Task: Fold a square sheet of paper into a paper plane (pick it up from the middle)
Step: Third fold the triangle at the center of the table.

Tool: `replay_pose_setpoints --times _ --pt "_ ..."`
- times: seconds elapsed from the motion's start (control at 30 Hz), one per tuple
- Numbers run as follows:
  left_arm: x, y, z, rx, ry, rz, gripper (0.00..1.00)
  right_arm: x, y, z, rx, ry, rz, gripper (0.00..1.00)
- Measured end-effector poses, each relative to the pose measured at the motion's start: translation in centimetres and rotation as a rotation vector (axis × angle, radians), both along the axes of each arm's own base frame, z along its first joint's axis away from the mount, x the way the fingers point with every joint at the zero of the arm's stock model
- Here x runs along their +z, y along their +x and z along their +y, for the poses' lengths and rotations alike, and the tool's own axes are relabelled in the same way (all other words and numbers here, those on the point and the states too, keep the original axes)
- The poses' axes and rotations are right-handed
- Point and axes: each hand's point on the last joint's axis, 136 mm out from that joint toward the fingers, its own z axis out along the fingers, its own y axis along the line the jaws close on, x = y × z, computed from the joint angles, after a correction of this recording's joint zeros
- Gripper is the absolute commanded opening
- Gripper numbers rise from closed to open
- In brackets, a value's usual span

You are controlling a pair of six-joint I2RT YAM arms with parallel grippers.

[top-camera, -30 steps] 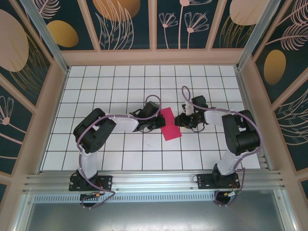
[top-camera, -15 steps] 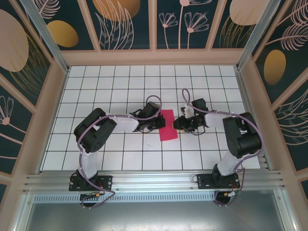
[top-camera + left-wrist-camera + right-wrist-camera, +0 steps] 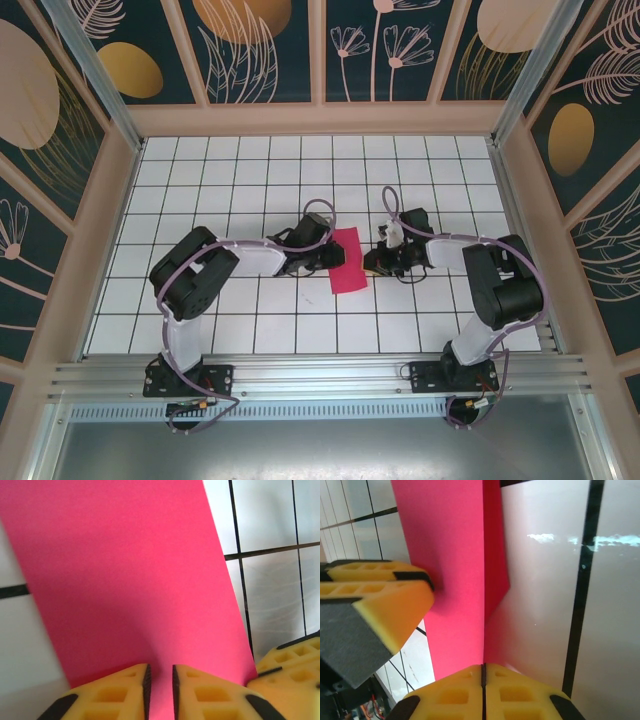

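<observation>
The square sheet of paper point(image 3: 346, 260) is magenta-red and folded into a narrow strip, lying between both arms at mid-table. My left gripper point(image 3: 326, 258) sits at its left edge. In the left wrist view its jaws point(image 3: 160, 685) stand slightly apart over the sheet point(image 3: 130, 570), holding nothing. My right gripper point(image 3: 373, 262) is at the right edge. In the right wrist view it point(image 3: 483, 672) is shut on the paper point(image 3: 450, 555), whose edge runs into the seam between the pads. A paper plane is out of view.
The white gridded table point(image 3: 240, 180) is walled by a wooden frame point(image 3: 320, 118) at the back and sides. The metal rail point(image 3: 320, 375) with the arm bases runs along the near edge. The left gripper's yellow fingers point(image 3: 385, 595) crowd the right wrist view.
My right gripper shut on the paper's right edge. The left jaws parted a little. The sheet shifted slightly left.
</observation>
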Motion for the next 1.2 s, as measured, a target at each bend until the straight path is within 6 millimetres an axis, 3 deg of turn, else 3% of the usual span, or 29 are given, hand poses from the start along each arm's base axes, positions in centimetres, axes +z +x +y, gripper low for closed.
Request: replay_pose_setpoints --times 0.17,0.33,0.5,0.6,0.73,1.03,1.2 --pt "3.4 -0.9 0.3 -0.048 0.036 -0.141 0.36 0.0 0.1 0.0 -0.018 0.004 0.017 0.02" --pt "5.9 -4.2 -2.4 -0.179 0.085 -0.301 0.45 0.1 0.1 0.0 -0.035 0.008 0.032 0.01" --pt "4.2 -7.4 -3.8 -0.297 0.227 -0.378 0.51 0.1 0.1 0.1 -0.046 0.011 0.043 0.01" --pt "3.0 -8.4 -4.7 -0.341 0.314 -0.418 0.59 0.1 0.2 0.1 -0.054 0.013 0.049 0.0" --pt "2.0 -9.3 -5.3 -0.371 0.397 -0.467 0.62 0.2 0.3 0.1 -0.066 0.021 0.059 0.0" --pt "2.6 -7.6 -5.2 -0.316 0.495 -0.553 0.62 0.4 0.4 0.2 -0.08 0.027 0.067 0.0" --pt "1.7 -7.4 -5.2 -0.328 0.522 -0.555 0.62 0.6 0.4 0.3 -0.078 0.036 0.071 0.01"
